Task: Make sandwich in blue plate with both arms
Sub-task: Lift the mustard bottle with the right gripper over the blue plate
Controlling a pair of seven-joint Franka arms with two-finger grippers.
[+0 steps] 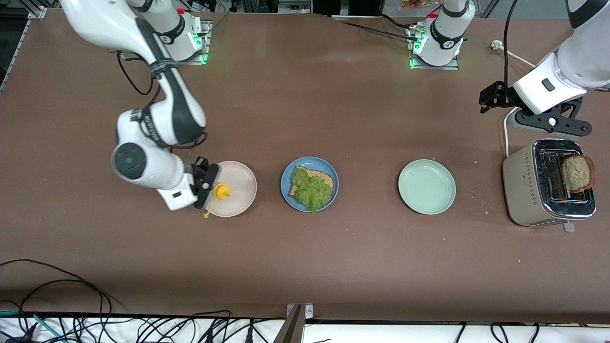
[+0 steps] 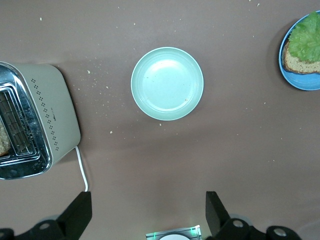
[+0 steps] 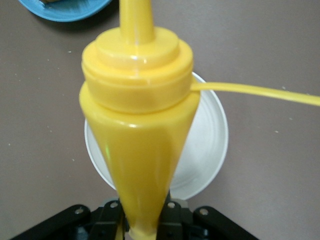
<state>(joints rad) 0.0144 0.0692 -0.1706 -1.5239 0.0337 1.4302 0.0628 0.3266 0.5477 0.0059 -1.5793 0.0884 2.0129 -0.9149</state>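
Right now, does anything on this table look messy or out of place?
Only small things. Crumbs are scattered on the table between the toaster and the mint-green plate. A bread slice sticks up out of the toaster. The right end effector holds a yellow squeeze bottle over the beige plate.

Blue plate (image 1: 288,177) w/ green lettuce (image 1: 311,189) – yellow bottle (image 1: 221,191), mint plate (image 1: 427,186)
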